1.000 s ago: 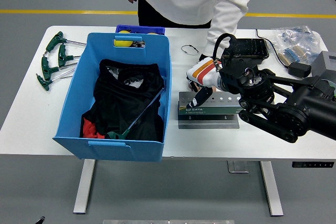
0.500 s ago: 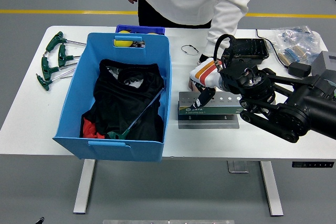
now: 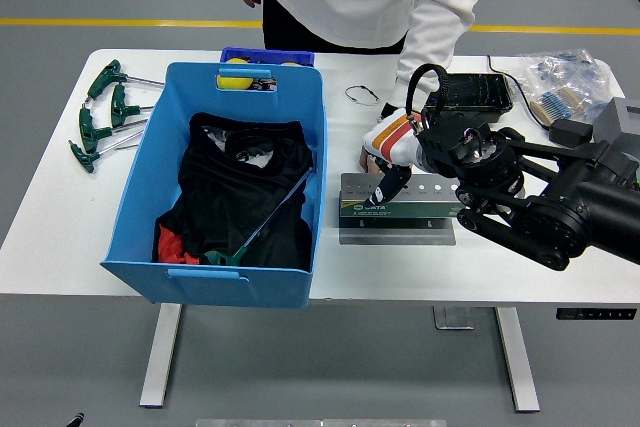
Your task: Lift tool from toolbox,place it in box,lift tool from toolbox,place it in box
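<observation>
The grey and green toolbox (image 3: 398,209) lies on the white table (image 3: 60,237), just right of the blue box (image 3: 300,157). My right hand (image 3: 390,185) hangs over the toolbox's left part, its black arm (image 3: 540,207) coming in from the right. I see no tool in it. A person's bare hand (image 3: 385,139) rests at the toolbox's far left corner, touching my hand. Inside the blue box a green-handled T-shaped tool (image 3: 262,223) lies slanted on black cloth (image 3: 235,187).
Several green T-handle keys (image 3: 100,117) lie at the table's far left. A small blue tray with yellow things (image 3: 250,72) stands behind the box. A black device (image 3: 470,93), plastic bags (image 3: 565,87) and a grey case (image 3: 620,122) crowd the far right.
My right hand has shifted slightly right and away from me over the toolbox. The person's bare hand still rests by the toolbox's far edge.
</observation>
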You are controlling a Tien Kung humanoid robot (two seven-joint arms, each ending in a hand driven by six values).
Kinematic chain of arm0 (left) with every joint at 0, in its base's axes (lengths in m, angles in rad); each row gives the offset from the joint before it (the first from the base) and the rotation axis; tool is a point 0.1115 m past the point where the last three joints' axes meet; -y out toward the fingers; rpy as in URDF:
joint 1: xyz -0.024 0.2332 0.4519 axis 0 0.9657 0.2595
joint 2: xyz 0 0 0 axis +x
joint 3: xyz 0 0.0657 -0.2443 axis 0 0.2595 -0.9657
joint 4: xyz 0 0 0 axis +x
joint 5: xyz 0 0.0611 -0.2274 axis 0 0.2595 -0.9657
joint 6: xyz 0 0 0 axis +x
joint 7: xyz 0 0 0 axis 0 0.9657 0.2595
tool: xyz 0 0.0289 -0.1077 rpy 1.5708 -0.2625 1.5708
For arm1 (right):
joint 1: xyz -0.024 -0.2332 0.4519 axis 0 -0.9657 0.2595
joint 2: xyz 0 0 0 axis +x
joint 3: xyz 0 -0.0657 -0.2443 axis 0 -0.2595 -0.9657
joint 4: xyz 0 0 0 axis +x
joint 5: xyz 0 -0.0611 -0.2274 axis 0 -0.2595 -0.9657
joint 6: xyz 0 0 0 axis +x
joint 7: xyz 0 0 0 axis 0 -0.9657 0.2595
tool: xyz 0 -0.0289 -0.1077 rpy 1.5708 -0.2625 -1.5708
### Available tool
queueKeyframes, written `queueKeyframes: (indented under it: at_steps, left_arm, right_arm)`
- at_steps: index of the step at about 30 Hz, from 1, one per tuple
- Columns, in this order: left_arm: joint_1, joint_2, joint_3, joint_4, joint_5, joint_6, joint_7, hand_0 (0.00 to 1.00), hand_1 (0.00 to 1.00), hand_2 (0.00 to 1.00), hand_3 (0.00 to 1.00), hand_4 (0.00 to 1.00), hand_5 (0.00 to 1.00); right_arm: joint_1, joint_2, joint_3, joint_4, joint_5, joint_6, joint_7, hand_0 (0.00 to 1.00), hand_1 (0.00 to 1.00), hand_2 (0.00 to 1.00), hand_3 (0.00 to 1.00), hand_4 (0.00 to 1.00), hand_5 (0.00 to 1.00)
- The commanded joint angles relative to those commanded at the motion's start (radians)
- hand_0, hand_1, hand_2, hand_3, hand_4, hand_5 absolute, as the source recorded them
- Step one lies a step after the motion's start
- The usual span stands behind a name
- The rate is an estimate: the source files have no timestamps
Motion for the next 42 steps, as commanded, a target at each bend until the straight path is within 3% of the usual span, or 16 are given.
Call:
queueKeyframes:
  at_steps: [1,2,6,7,13,14,19,20,25,26,36,42]
  left_arm:
    - [0.000,0.000,0.000,0.000,0.000,0.000,0.000,0.827,0.854,0.870,0.766,0.745,0.602]
    - [0.001,0.000,0.000,0.000,0.000,0.000,0.000,0.828,0.853,0.869,0.766,0.746,0.599]
    - [0.002,0.000,-0.001,0.000,0.001,0.001,0.001,0.828,0.853,0.869,0.766,0.746,0.599]
    - [0.002,0.000,-0.001,0.000,0.001,0.001,0.001,0.828,0.853,0.869,0.767,0.746,0.599]
    - [0.004,0.001,-0.005,0.000,0.006,0.001,0.001,0.828,0.853,0.869,0.767,0.746,0.599]
    - [0.004,0.001,-0.007,0.000,0.007,0.001,0.001,0.828,0.854,0.868,0.768,0.747,0.600]
    - [0.006,0.002,-0.013,0.000,0.009,0.004,-0.001,0.828,0.854,0.868,0.768,0.747,0.600]
    - [0.006,0.003,-0.011,0.000,0.008,0.004,-0.001,0.828,0.853,0.869,0.768,0.747,0.600]
    - [0.008,0.005,-0.017,0.000,0.014,0.005,-0.001,0.828,0.853,0.869,0.768,0.747,0.600]
    - [0.008,0.005,-0.019,0.000,0.016,0.005,-0.001,0.828,0.853,0.868,0.769,0.748,0.601]
    - [0.012,0.006,-0.033,0.000,0.034,0.005,0.003,0.828,0.854,0.867,0.768,0.748,0.602]
    - [0.011,0.006,-0.033,0.000,0.033,0.005,0.003,0.829,0.855,0.867,0.767,0.746,0.600]
  right_arm:
    - [0.000,0.000,0.000,0.000,-0.001,0.001,0.000,0.620,0.298,0.281,0.221,0.964,0.669]
    - [0.000,0.001,-0.001,-0.001,-0.001,0.001,0.000,0.563,0.264,0.256,0.160,0.958,0.670]
    - [0.001,0.000,-0.001,-0.003,-0.012,-0.004,0.002,0.563,0.264,0.256,0.160,0.958,0.670]
    - [0.001,0.000,-0.001,-0.004,-0.013,-0.008,0.004,0.449,0.195,0.187,0.134,0.932,0.669]
    - [0.007,-0.004,0.002,-0.008,0.004,-0.052,0.045,0.449,0.195,0.187,0.134,0.932,0.669]
    - [0.009,-0.004,0.001,-0.013,0.015,-0.069,0.067,0.243,0.094,0.113,0.084,0.814,0.598]
    - [0.022,-0.004,0.006,-0.028,0.043,-0.178,0.181,0.243,0.094,0.113,0.084,0.814,0.598]
    - [0.025,-0.005,0.009,-0.031,0.044,-0.191,0.194,0.112,0.008,0.056,0.050,0.728,0.533]
    - [0.033,-0.016,0.023,-0.036,0.036,-0.231,0.232,0.112,0.008,0.056,0.050,0.728,0.533]
    - [0.034,-0.017,0.025,-0.036,0.035,-0.235,0.235,0.024,0.002,0.016,0.029,0.784,0.582]
    - [0.046,-0.038,0.057,-0.013,0.022,-0.262,0.244,0.002,0.002,0.002,0.018,0.828,0.633]
    - [0.059,-0.052,0.139,0.050,-0.005,-0.349,0.262,0.002,0.002,0.002,0.006,0.813,0.624]
